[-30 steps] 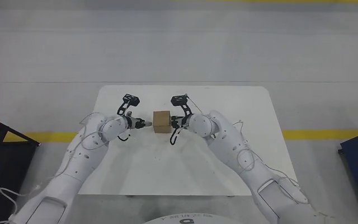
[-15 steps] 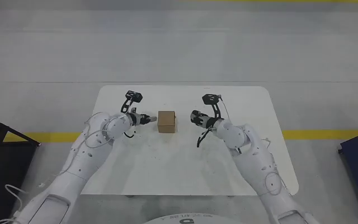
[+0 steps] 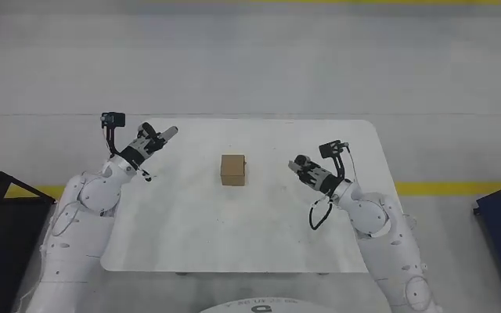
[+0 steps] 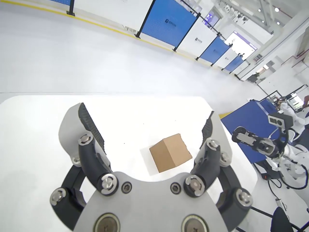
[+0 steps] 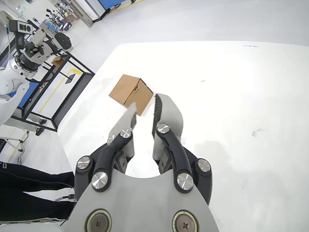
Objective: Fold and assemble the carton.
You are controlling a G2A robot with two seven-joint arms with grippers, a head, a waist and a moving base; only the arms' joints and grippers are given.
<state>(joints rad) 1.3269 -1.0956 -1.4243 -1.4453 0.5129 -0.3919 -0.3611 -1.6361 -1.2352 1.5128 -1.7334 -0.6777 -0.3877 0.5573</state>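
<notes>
A small brown carton (image 3: 233, 170) stands closed as a cube near the middle of the white table (image 3: 235, 227), with nothing touching it. My left gripper (image 3: 160, 134) hovers over the table's far left corner, well clear of the carton. In the left wrist view its fingers (image 4: 146, 114) are spread wide open around nothing, and the carton (image 4: 170, 155) lies beyond them. My right gripper (image 3: 297, 166) is to the carton's right, a short way off. Its fingers (image 5: 144, 101) stand a narrow gap apart and empty, pointing at the carton (image 5: 131, 92), whose tucked flap seam faces it.
A black metal frame rack (image 5: 48, 90) stands off the table's left side. A dark object (image 3: 16, 196) sits on the floor at the left edge, and a blue one (image 3: 491, 207) at the right. A yellow floor line (image 3: 446, 188) runs behind the table.
Both arms have drawn away from the carton, which they flanked closely a second ago. The left went to the far left corner, the right out to the right. The carton shifted slightly to the right.
</notes>
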